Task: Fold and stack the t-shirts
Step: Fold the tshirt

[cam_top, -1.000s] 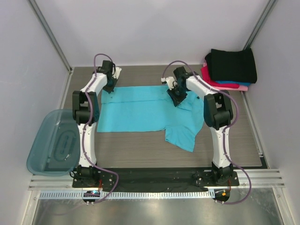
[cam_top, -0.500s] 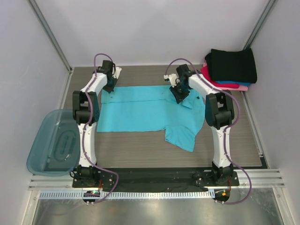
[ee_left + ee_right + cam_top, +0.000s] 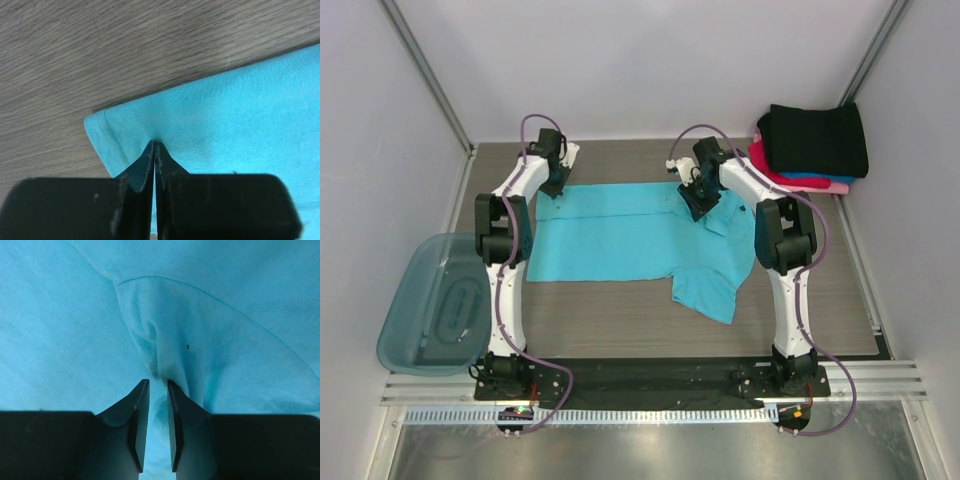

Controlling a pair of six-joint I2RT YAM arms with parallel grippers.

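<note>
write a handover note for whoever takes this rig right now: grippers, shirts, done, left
Grippers: the left gripper is shut on the far left corner of the turquoise t-shirt; the right gripper is empty over a bunched fold near its far right side, jaws almost closed.
Shirt: spread on the table, not yet a folded rectangle.
Done: folded stack in the far right corner, black on top, magenta and blue edges below.
Left: finish folding the turquoise one and add it to the stack.
</note>
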